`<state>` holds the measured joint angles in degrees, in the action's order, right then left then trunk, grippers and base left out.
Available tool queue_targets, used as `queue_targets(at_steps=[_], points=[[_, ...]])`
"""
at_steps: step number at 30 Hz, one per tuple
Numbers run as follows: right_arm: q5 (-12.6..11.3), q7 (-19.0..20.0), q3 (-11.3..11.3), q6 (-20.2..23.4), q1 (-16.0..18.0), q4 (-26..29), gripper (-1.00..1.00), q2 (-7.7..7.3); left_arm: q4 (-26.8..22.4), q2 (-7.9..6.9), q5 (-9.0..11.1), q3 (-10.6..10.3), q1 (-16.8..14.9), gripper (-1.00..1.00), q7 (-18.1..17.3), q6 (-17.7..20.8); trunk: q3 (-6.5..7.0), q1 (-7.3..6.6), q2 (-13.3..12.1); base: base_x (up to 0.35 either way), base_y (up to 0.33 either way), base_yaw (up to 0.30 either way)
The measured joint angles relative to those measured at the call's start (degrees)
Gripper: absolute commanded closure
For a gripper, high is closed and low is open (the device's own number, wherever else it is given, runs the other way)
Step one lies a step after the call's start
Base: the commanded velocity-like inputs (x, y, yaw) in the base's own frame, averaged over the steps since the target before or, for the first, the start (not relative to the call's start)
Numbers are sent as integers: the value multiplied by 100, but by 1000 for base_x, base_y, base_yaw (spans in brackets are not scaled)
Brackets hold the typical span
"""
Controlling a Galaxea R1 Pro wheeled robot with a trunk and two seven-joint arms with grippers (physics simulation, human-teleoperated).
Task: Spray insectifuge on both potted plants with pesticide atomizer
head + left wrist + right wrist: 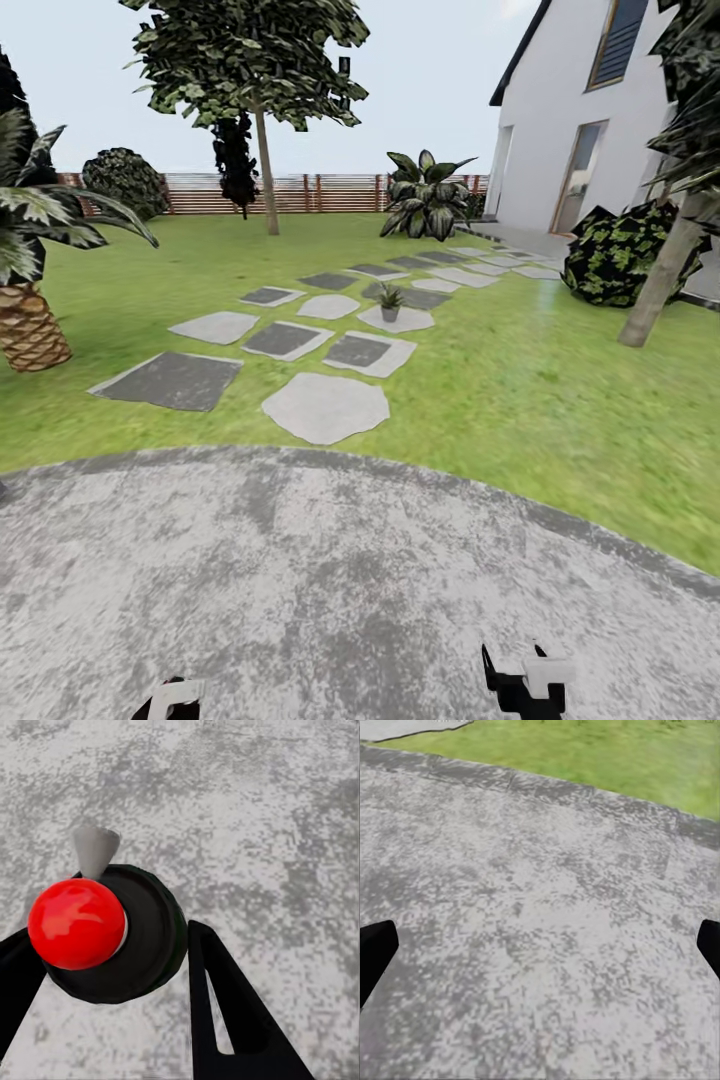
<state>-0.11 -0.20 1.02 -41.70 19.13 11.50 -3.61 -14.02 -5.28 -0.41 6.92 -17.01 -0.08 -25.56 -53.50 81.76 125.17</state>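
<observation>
Head view: the robot stands on the round grey patio (330, 580), looking out over the lawn (520, 390) of the garden. Grey stepping stones (325, 407) run from the near middle away to the far right, toward a white house (590, 110). One potted plant (390, 301), a spiky green rosette in a small grey pot, sits on a stone partway along the path. Slatted wooden fence (310, 193) along the far edge; a palm (30, 250) at left, a tree (262, 100) in the far middle. The left gripper (168, 700) and right gripper (525, 682) show at the near edge.

Left wrist view: the left gripper (120, 967) is clamped on the pesticide atomizer (112, 930), seen end-on: red round cap, dark body, grey nozzle, with patio paving beneath.

Right wrist view: the right gripper (540, 952) is spread wide and holds nothing, its dark fingertips (375, 952) at the frame edges; patio below, lawn beyond
</observation>
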Motion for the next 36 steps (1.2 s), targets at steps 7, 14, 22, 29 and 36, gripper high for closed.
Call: queue_targets(at_steps=[7,14,22,29,36], points=[[-1,-1,1,1,0,-1,-100,0,0,0,2,-1,0,100,0,0,0,0,0,339,0,-3],[-14,-14,9,-5,0,4,-100,8,0,0,3,1,0,100,0,0,0,0,0,339,0,0],[3,20,-11,-6,0,-4,-100,23,0,0,0,-1,0,100,0,0,0,0,0,339,0,0],[7,19,-12,2,-1,-1,-100,10,2,0,-5,-3,-1,100,0,0,0,0,0,339,0,-114],[9,16,-12,3,-2,-4,-100,8,2,1,6,-2,-2,100,0,-1,0,0,0,339,0,-269]])
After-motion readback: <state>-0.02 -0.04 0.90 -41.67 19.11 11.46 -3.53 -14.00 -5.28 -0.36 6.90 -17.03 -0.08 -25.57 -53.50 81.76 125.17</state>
